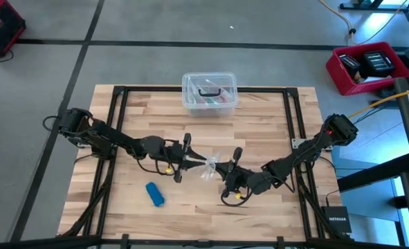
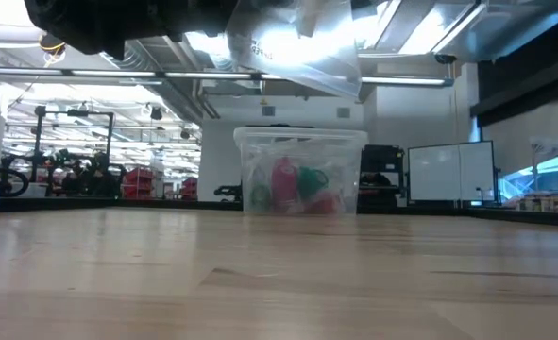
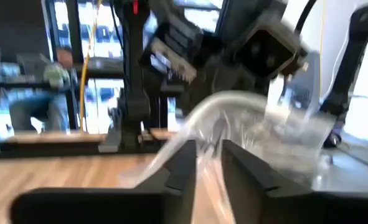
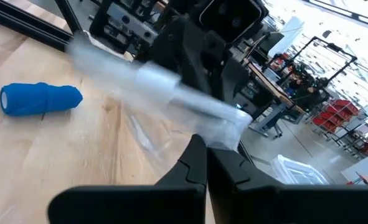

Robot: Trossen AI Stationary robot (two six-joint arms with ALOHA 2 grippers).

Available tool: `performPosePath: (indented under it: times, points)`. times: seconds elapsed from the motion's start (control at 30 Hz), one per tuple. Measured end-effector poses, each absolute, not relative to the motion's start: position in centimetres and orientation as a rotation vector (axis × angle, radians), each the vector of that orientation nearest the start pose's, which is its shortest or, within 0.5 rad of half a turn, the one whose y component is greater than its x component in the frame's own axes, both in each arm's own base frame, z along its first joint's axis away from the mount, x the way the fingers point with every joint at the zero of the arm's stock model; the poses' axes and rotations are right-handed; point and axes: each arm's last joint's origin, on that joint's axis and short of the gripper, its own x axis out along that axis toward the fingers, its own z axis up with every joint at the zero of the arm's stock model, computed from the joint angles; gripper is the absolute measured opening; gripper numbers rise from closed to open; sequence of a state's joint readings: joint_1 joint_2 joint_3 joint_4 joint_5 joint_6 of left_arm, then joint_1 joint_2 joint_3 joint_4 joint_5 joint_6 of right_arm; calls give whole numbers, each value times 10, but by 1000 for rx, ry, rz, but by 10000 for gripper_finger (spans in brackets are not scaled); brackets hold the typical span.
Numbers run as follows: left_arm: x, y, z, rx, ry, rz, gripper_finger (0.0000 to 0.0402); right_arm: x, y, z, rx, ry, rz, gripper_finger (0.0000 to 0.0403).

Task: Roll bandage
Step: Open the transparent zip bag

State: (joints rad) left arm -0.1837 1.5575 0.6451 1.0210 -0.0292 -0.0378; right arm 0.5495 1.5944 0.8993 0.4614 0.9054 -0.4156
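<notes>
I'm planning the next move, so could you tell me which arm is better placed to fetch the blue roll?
Probably the left: the bandage lies nearer the left gripper. Only the right gripper holds the plastic bag.

Open wood around the bandage (image 1: 155,194), both pincers and plastic bag (image 1: 210,167) mid-table, lidded box (image 1: 209,93) at far edge

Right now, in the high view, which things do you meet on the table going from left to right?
Blue bandage roll → left gripper → clear plastic bag, held by the right gripper → right gripper. The clear lidded box sits farther back, overlapping this span.
</notes>
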Motion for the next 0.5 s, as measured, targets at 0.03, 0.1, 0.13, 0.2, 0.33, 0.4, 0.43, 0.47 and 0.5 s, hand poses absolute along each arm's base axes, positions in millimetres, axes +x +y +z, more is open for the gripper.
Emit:
performPosePath:
  times: [0.03,0.1,0.13,0.2,0.33,0.4,0.43,0.47,0.5]
  points:
    - [307,-56,221,-54,-81,-157,79,299,156,237,-566,248,-314,2]
    - [311,-60,223,-54,-32,-164,105,299,156,237,-562,247,-315,2]
    - [315,-62,225,-43,-4,-169,116,299,156,237,-558,247,-315,2]
    - [321,-69,231,3,58,-179,134,299,156,237,-551,245,-307,2]
    - [330,-76,243,55,137,-168,152,298,157,236,-551,245,-301,2]
    - [332,-78,246,58,150,-158,154,298,157,236,-550,244,-297,2]
    - [332,-78,248,58,152,-157,154,298,157,236,-550,244,-296,2]
    - [333,-78,249,55,154,-157,155,298,157,236,-549,243,-295,2]
    - [333,-78,249,53,154,-158,155,298,157,237,-548,242,-294,2]
